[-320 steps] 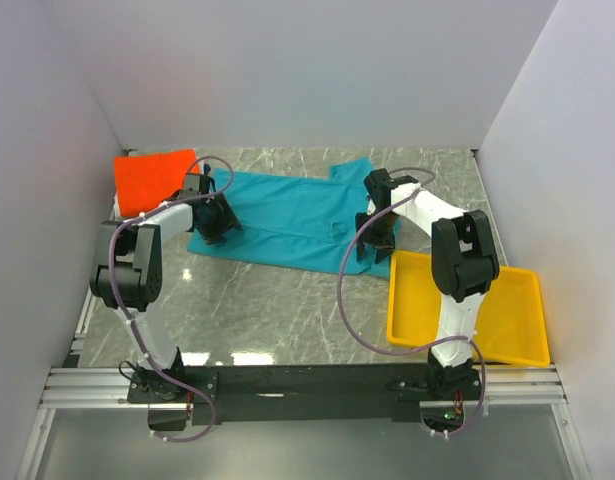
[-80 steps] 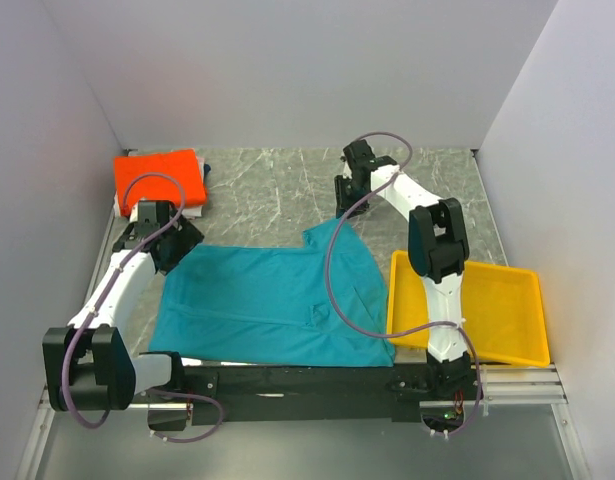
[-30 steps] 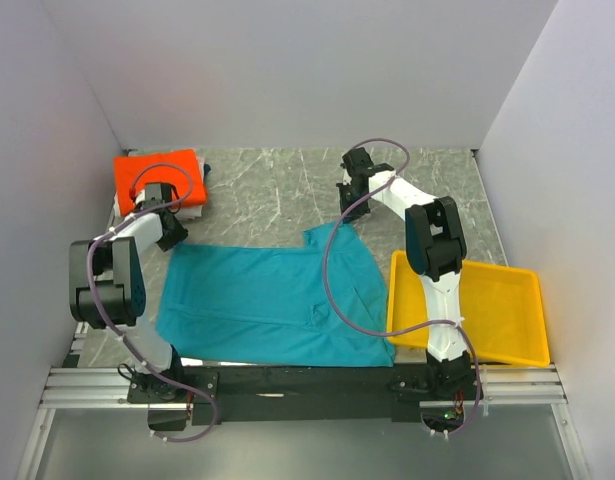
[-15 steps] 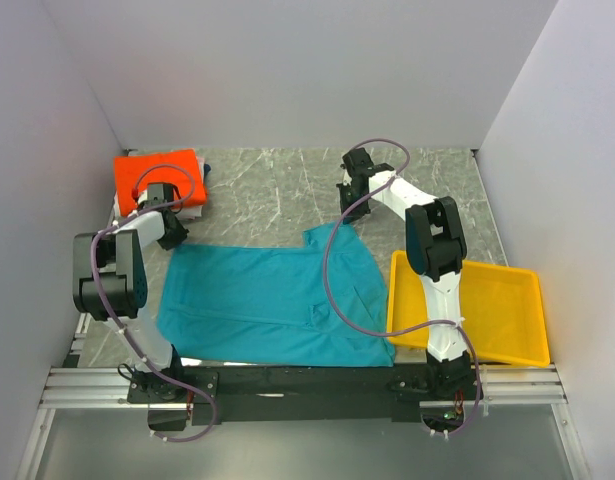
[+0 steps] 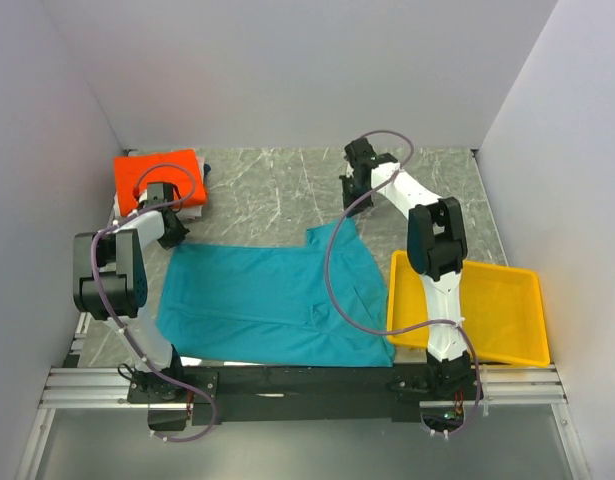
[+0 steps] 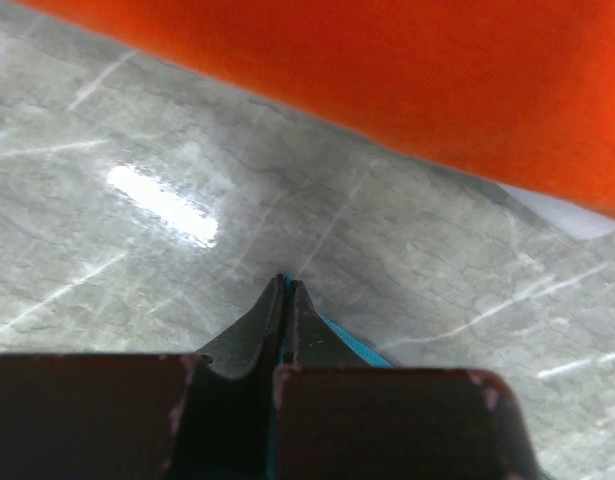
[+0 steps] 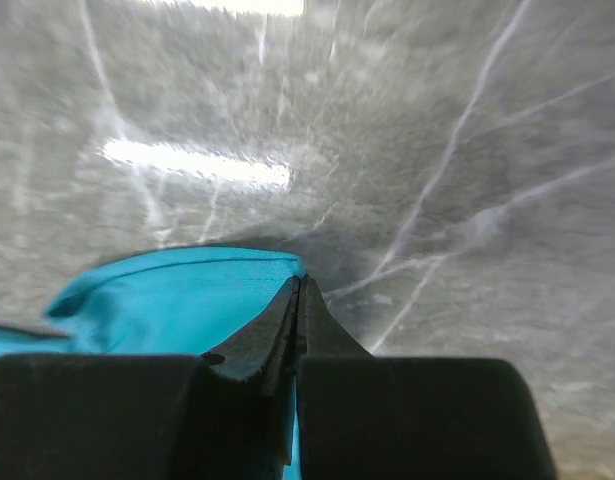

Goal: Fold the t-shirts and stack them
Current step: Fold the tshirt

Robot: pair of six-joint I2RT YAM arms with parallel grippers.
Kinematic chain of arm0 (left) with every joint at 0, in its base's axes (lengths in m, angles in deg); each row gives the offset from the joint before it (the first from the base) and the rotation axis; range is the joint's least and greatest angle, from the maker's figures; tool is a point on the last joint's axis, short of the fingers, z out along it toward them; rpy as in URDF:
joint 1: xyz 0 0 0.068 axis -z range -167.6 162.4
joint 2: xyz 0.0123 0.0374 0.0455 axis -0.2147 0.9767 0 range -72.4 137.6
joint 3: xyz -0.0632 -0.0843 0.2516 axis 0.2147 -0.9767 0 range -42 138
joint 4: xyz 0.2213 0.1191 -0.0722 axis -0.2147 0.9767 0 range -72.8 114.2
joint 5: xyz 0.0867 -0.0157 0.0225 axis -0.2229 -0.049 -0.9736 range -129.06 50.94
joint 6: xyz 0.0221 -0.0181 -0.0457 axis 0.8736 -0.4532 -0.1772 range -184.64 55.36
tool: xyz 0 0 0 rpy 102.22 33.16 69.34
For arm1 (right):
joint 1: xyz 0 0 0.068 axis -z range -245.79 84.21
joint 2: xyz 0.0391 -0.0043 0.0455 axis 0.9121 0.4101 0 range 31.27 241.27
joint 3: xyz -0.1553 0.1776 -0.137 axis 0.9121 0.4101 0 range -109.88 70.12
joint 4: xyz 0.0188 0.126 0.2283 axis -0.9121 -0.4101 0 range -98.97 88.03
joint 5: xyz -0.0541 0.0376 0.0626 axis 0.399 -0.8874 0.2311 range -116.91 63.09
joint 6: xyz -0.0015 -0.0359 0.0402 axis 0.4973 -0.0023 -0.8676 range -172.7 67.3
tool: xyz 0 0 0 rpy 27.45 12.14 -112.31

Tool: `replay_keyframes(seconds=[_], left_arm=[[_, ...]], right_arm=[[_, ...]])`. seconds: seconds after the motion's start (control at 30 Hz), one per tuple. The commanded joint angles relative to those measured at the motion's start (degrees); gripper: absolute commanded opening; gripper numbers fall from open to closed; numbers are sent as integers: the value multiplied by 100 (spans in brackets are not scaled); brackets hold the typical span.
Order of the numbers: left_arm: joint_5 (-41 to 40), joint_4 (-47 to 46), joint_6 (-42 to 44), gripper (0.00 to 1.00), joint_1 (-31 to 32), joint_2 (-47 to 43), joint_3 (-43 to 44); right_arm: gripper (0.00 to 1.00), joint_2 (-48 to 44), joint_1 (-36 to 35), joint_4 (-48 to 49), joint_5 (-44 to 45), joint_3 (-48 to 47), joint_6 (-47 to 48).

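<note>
A teal t-shirt point(image 5: 267, 300) lies spread over the near half of the marble table. My left gripper point(image 5: 173, 236) is at its far left corner, shut on the edge. In the left wrist view a thin teal strip point(image 6: 352, 345) shows between and beside the closed fingers point(image 6: 285, 285). My right gripper point(image 5: 353, 200) is shut on the shirt's far right corner. The right wrist view shows teal cloth point(image 7: 177, 300) pinched at the fingertips point(image 7: 297, 285), a little above the table. A folded orange t-shirt point(image 5: 159, 178) rests at the back left and fills the top of the left wrist view point(image 6: 387, 70).
A yellow tray point(image 5: 517, 330) stands at the near right, beside the teal shirt's right edge. Something white point(image 6: 567, 210) pokes out from under the orange shirt. Grey walls close the table on the left, back and right.
My left gripper has shut on the teal shirt's far left corner. The right gripper has shifted slightly towards the back and has shut on the shirt's far right corner.
</note>
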Motion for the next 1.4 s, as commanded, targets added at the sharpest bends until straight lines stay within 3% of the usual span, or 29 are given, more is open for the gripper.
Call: replay_keyframes(seconds=[0.0, 0.53, 0.63, 1.37], left_arm=[[325, 61, 195, 0, -4, -134, 233], [879, 245, 441, 0, 58, -257, 1314], [932, 272, 511, 0, 58, -266, 1332], [493, 544, 810, 0, 58, -1285, 321]], right_arm=[[0, -432, 132, -329, 76, -746, -115], [0, 166, 316, -734, -275, -2488, -221], [0, -79, 316, -629, -424, -2243, -221], [0, -3472, -70, -295, -908, 2257, -194]])
